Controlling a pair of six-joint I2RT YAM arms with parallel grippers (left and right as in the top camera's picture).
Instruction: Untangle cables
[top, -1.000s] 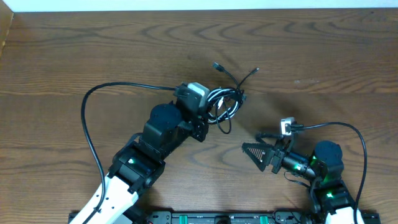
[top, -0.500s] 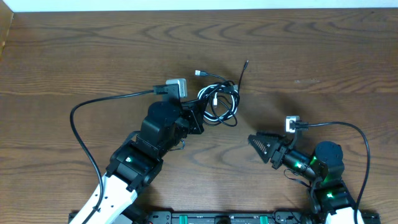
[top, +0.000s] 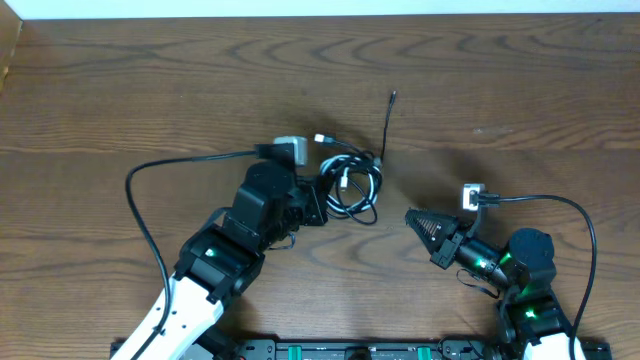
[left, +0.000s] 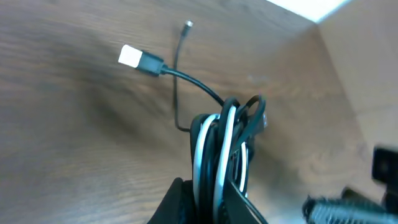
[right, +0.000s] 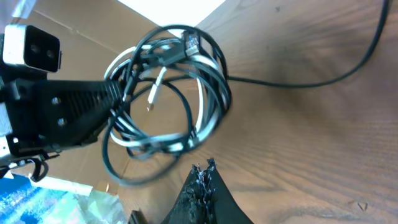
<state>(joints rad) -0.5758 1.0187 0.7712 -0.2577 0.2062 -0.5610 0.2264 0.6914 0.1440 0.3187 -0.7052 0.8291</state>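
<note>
Left gripper clenched on the cable coil; right gripper pinched shut on nothing.

The coiled bundle of thin flexible cables (top: 352, 186), mostly black cords with 1 white one, sits directly in front of the black left gripper (top: 322, 196), whose 2 fingers (left: 176, 202) clamp the near edge of the loops. The coil hangs clear of the brown wood-grain table (top: 150, 90). Beyond that gripper, 1 black strand runs from the coil to a small dark plug (top: 392, 97), and another ends in a flat silver-tipped plug (top: 320, 139). The black right gripper (top: 412, 218) lies to the right of the left gripper, past the coil. Its fingers are pressed together and empty, and its tips point at the loops, near but apart.
</note>
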